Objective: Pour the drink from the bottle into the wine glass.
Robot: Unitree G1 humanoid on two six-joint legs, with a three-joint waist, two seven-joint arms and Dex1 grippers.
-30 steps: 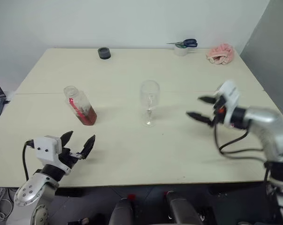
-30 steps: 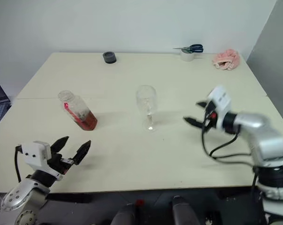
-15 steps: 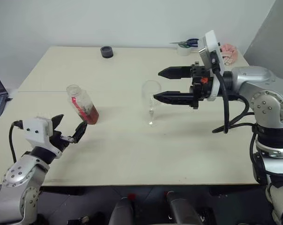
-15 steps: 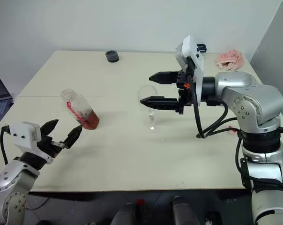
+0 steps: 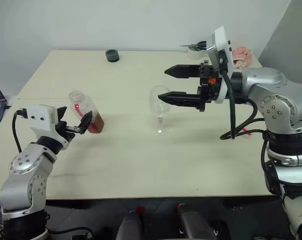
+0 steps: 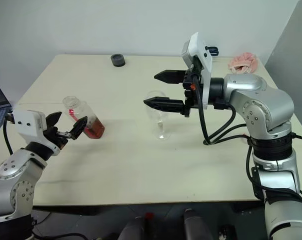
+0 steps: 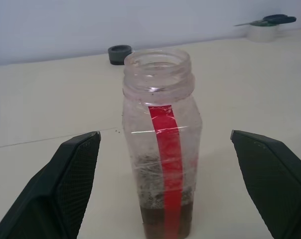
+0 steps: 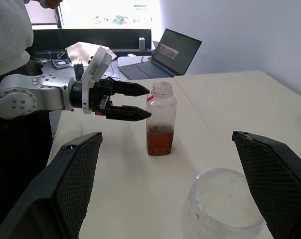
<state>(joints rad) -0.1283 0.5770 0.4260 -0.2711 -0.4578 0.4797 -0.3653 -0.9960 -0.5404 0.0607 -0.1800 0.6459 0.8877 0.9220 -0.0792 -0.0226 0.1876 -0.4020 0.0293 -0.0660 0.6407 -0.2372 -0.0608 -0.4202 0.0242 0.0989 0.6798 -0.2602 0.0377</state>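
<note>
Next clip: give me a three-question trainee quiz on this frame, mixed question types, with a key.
1. True or false: the bottle has its cap on.
2. Which gripper has the wine glass nearest: A) the left gripper B) the right gripper?
3. Fill in: the drink sits at the ____ of the bottle.

Key
1. False: the neck is open, with no cap on it.
2. B: its open fingers are above and to one side of the bowl, apparently without touching. The left gripper is open at the bottle.
3. Bottom.
</note>
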